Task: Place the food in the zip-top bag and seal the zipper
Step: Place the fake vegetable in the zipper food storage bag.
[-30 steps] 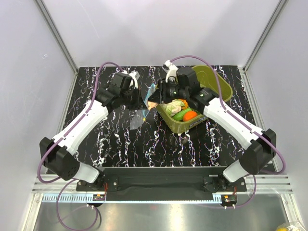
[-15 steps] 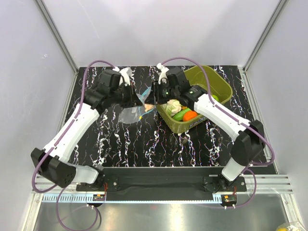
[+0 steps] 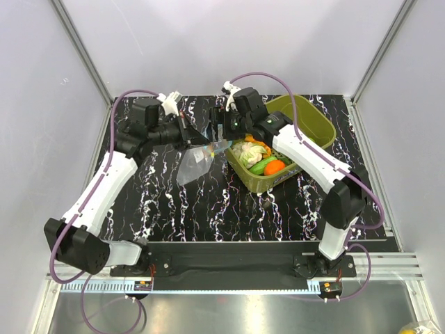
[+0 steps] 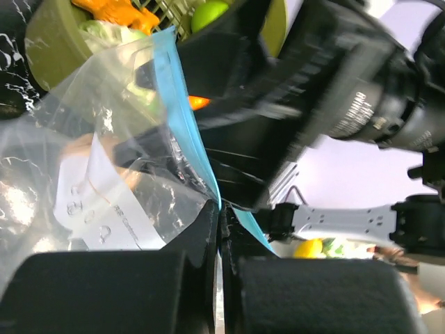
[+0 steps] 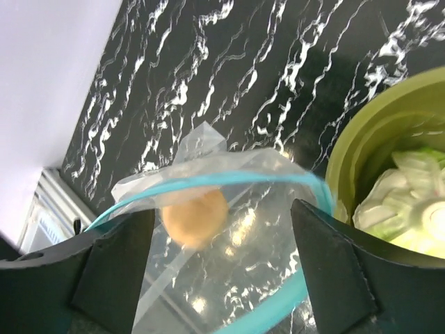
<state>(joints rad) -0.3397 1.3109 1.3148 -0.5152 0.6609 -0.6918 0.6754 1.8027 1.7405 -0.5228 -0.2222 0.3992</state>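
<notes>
The clear zip-top bag (image 3: 193, 165) hangs above the table, its mouth facing up. My left gripper (image 3: 189, 133) is shut on the bag's rim; in the left wrist view the jaws (image 4: 220, 212) pinch the film right at the light-blue zipper (image 4: 182, 104). Directly over the open mouth is my right gripper (image 3: 221, 132), whose fingers (image 5: 115, 257) are spread wide and empty. Between them a round orange-tan piece of food lies just inside the zipper (image 5: 229, 181) loop. More food lies in the olive tub (image 3: 316, 125): cauliflower (image 3: 245, 149), cucumber (image 3: 263, 163), an orange fruit (image 3: 274, 167).
The olive-green tub (image 5: 368, 132) sits right beside the bag's mouth, under my right arm. Black marbled tabletop (image 3: 208, 209) lies below the hanging bag. White walls and metal frame posts enclose the table on three sides.
My right gripper has opened and let go of the round orange-tan piece of food, which now sits inside the bag's mouth. My left gripper has moved up, the right one a little down, and the bag hangs higher.
</notes>
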